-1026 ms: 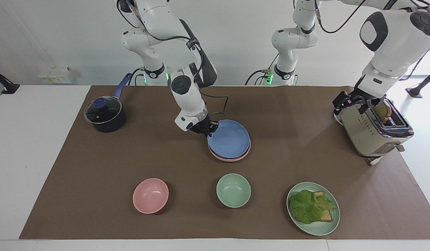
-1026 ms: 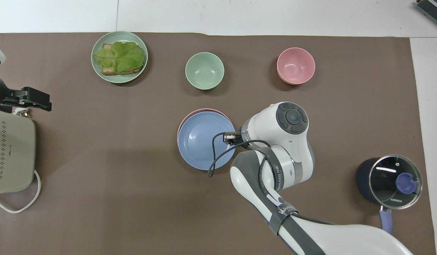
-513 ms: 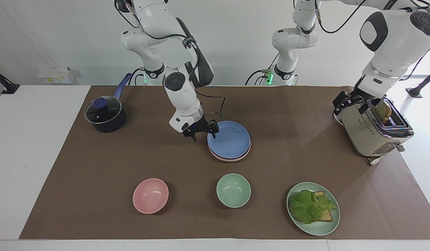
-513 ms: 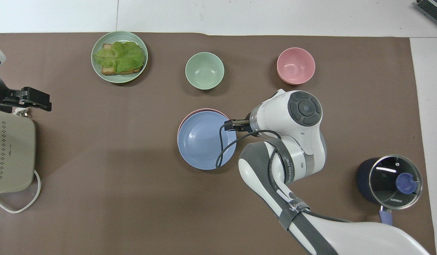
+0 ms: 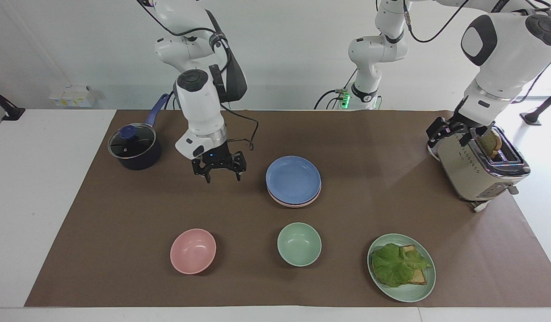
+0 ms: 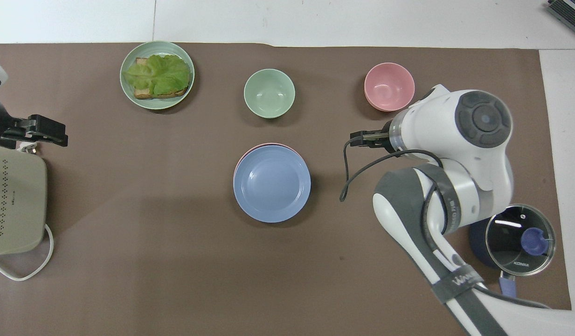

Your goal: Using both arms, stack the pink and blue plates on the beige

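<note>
The blue plate (image 5: 293, 178) (image 6: 272, 183) lies on top of a stack in the middle of the mat. Under it only the pink plate's rim (image 5: 317, 195) (image 6: 248, 151) shows. The beige plate is hidden beneath them. My right gripper (image 5: 222, 175) (image 6: 359, 139) hangs open and empty over bare mat, between the stack and the pot, clear of the plates. My left gripper (image 5: 452, 133) (image 6: 41, 130) waits over the toaster's end farther from the robots, open, holding nothing.
A lidded dark pot (image 5: 134, 146) stands at the right arm's end. A toaster (image 5: 481, 170) with toast stands at the left arm's end. Farther from the robots sit a pink bowl (image 5: 193, 250), a green bowl (image 5: 299, 244) and a green plate (image 5: 425, 290) with lettuce on toast.
My right gripper let go of the blue plate's rim, opened, rose and swung away toward the pot. The blue plate stays on the stack. The left arm has not moved.
</note>
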Tool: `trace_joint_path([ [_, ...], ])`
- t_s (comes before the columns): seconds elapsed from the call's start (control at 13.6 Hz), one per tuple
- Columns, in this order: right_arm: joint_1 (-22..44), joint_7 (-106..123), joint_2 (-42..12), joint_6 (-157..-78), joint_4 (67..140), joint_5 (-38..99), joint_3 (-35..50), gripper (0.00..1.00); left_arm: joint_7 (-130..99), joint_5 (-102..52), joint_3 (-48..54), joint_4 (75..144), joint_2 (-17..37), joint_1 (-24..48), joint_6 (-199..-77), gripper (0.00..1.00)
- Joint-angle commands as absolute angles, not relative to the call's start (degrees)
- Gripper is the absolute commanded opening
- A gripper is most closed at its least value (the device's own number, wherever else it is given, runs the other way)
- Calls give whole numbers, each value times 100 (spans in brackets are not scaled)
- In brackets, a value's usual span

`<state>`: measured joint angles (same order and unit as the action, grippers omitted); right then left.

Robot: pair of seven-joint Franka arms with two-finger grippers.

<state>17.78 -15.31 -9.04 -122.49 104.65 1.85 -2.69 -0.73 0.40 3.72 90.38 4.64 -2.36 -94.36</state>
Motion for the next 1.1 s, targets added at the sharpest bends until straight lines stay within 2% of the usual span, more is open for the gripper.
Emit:
trace_joint_path([
  [0.0, 1522, -1468, -713, -11455, 10073, 44, -281, 100, -26, 114, 369, 9176, 325, -229, -9404, 100],
  [0.37, 1002, -1433, -10, -10803, 9985, -70, -290, 100, -26, 114, 369, 9176, 316, -229, -9404, 100],
  [0.66, 669, -978, 70, -9575, 9134, -88, -290, 100, -26, 114, 369, 9176, 325, -229, -9404, 100],
  [0.81, 545, -740, 149, -9108, 8939, -105, -316, 100, -26, 114, 369, 9176, 325, -229, -9404, 100],
  [0.88, 467, -625, 236, -8984, 8947, -97, -316, 100, -26, 114, 369, 9176, 325, -229, -9404, 100],
  [1.03, 247, -589, 622, -8991, 9515, -9, -290, 100, -26, 114, 369, 9176, 325, -229, -9404, 100],
])
